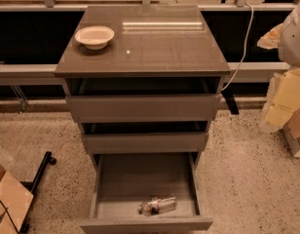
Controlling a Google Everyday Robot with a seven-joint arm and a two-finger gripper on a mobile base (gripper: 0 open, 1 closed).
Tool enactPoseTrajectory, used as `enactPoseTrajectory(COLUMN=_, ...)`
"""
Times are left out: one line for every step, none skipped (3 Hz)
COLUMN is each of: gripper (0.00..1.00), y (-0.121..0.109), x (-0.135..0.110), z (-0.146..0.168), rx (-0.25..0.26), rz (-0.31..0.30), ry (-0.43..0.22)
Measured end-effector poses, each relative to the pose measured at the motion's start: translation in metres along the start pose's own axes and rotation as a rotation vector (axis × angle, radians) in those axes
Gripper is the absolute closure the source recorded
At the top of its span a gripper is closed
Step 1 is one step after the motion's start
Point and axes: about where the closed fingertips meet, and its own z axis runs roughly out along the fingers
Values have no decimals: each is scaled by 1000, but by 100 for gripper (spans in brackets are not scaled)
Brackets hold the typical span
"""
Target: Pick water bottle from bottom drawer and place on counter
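Lying untouched at the front of the open bottom drawer [145, 179], the water bottle [157, 204] has yet to reach the worktop [164, 48], and the jaws are in sight at the right edge, fully open.

Water bottle [157, 205] is seen lying on its side near the front of the pulled-out bottom drawer [146, 224]; white bowl [94, 36] is set on counter [159, 52]; gripper is at the right edge of the frame.

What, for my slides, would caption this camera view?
Open bottom drawer holds water bottle; bowl on counter; gripper in view at right.
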Motion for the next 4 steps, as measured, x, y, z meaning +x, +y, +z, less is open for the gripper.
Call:
enactPoseTrajectory(gripper=0, y=-7, x=4, z=16, rx=22, rz=6, ry=-44)
enactPoseTrajectory(gripper=0, y=-12, x=2, z=14, rx=45, rz=5, ry=-54)
enactPoseTrajectory(gripper=0, y=-2, x=-1, z=30, rx=4, rz=2, ry=-35)
enactPoseTrajectory(gripper=0, y=9, x=-5, z=72, rx=-59, rz=-15, ry=-39)
